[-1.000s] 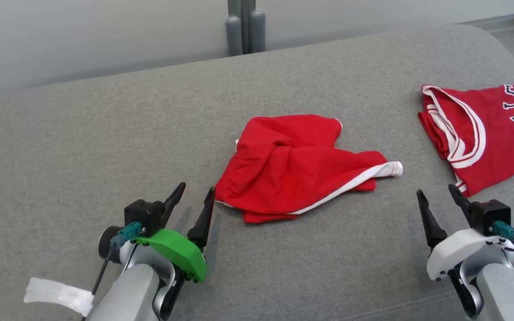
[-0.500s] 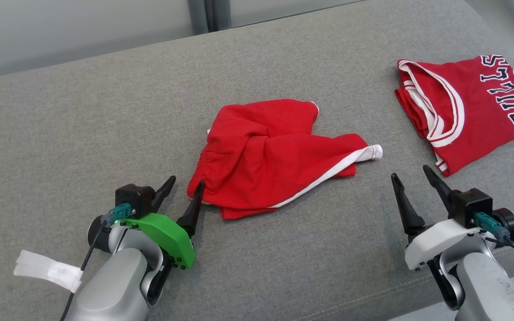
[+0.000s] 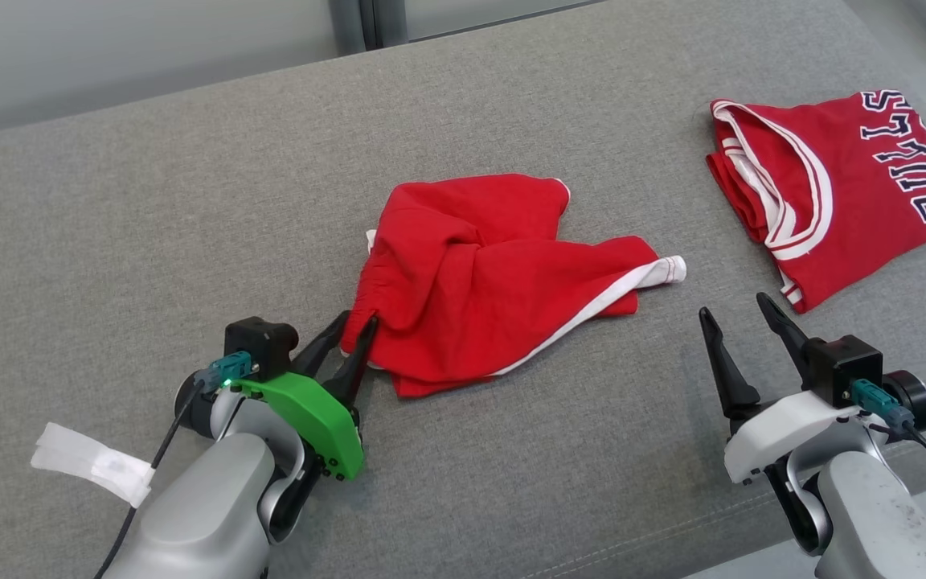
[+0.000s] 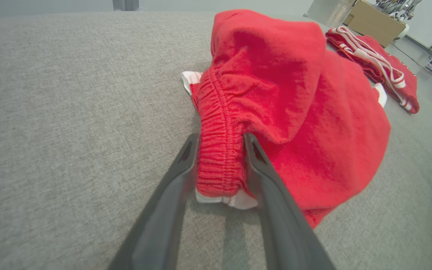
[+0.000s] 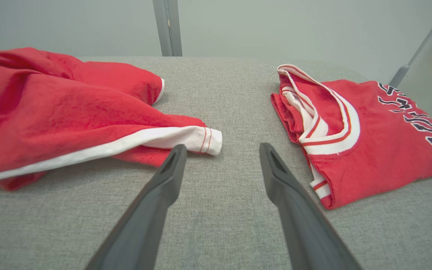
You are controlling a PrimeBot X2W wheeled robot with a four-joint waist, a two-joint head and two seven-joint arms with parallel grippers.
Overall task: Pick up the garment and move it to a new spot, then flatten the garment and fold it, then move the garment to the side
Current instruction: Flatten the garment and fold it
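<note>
Left end effector (image 4: 220, 139) gripping waistband edge of shorts (image 3: 479, 273), right end effector (image 3: 733, 307) spread

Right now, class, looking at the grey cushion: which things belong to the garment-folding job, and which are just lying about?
Part of the job:
- red shorts, crumpled mid-cushion
- left tool, gripping their waistband
- right tool, open, near their white hem

Lying about:
- Bulls jersey, folded at the right
- white tag, by the left arm
</note>
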